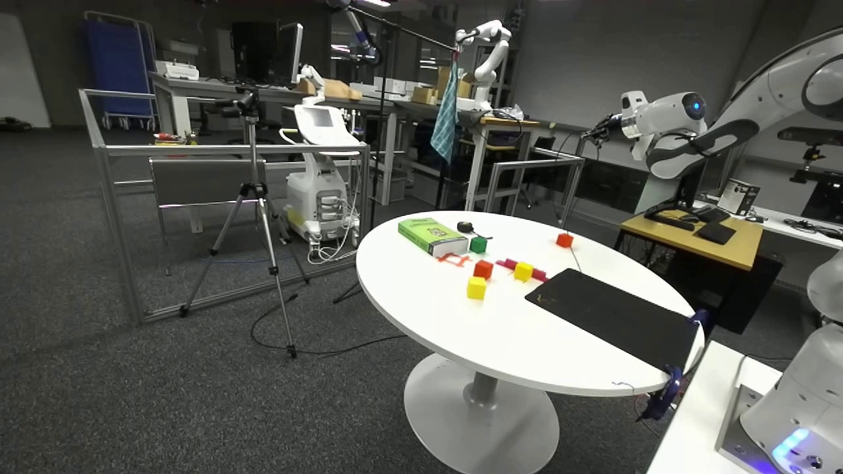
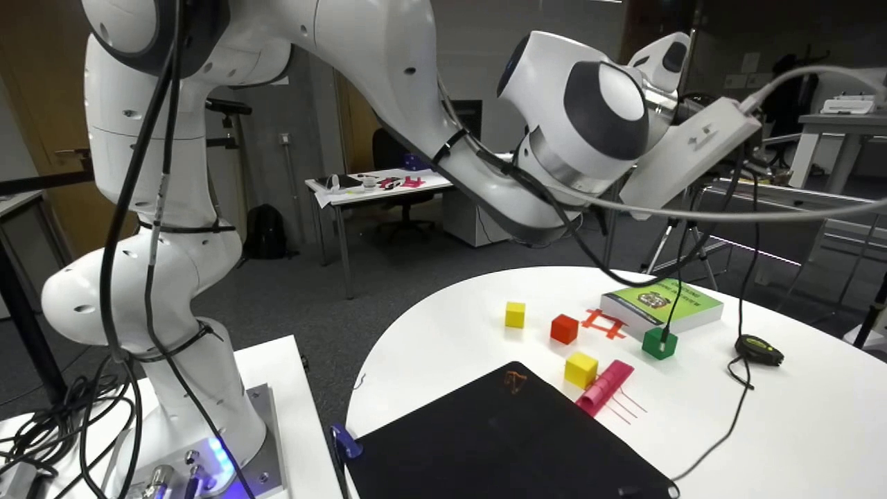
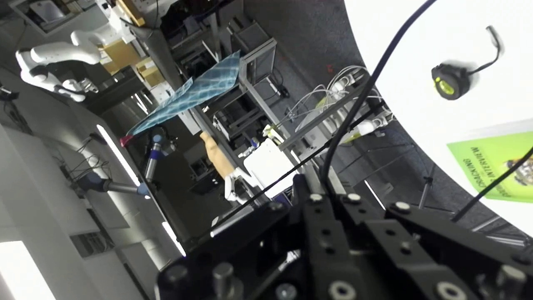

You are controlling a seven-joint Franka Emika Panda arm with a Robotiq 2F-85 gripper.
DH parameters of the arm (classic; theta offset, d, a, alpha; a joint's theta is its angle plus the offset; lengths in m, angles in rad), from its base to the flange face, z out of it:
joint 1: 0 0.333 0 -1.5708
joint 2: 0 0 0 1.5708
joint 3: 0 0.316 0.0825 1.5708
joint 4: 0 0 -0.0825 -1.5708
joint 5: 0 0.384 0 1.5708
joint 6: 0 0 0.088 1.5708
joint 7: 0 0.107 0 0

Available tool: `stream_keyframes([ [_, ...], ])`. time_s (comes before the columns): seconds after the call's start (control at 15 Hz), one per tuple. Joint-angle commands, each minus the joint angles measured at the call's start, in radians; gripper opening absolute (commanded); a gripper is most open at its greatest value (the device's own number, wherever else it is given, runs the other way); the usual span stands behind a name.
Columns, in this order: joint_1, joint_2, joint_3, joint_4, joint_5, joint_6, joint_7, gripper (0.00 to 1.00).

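Dark cable (image 3: 381,65) slants from the gripper (image 3: 329,191) to the upper right of the wrist view.
At lower centre the gripper's fingers seem drawn together on the cable; its long axis crosses the white table's (image 3: 410,87) edge, left of the tape measure (image 3: 452,80) and green book (image 3: 493,162), running out through the frame's top.

In an exterior view, the book (image 2: 693,308) lay behind the mat (image 2: 499,436) on the table (image 2: 429,339); the cable (image 3: 376,73) hung from the gripper (image 3: 330,192).
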Motion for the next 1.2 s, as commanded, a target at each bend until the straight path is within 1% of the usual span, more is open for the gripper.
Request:
stream_keyframes([
  [0.0,-0.116,-0.008,0.079,-0.036,-0.105,0.0,0.073,0.01],
  [0.2,-0.159,-0.021,0.106,-0.076,-0.163,-0.022,0.136,0.01],
  [0.33,-0.174,-0.045,0.126,-0.121,-0.186,-0.067,0.197,0.01],
  [0.47,-0.183,-0.067,0.148,-0.168,-0.178,-0.129,0.231,0.01],
  [0.67,-0.19,-0.106,0.192,-0.239,-0.096,-0.234,0.229,0.01],
  [0.8,-0.201,-0.131,0.229,-0.282,-0.016,-0.269,0.194,0.01],
  [1.13,-0.228,-0.181,0.317,-0.357,0.186,-0.309,0.075,0.01],
])
